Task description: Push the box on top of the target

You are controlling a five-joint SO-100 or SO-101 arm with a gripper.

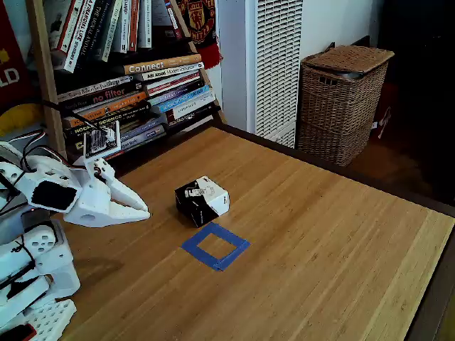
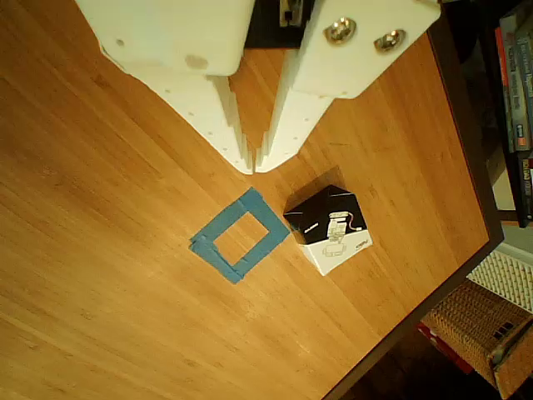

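Box [image 1: 202, 201] sits on the wooden table [image 1: 334, 234], just beside the blue tape square [image 1: 215, 246] at its far corner, not inside it yet. Gripper [image 2: 253, 169] hovers off to the fixed view's left, apart from the box, fingers closed tip to tip and holding nothing, probably so the joined tips work as a blunt pusher. Judging from this, pushing hasn't begun
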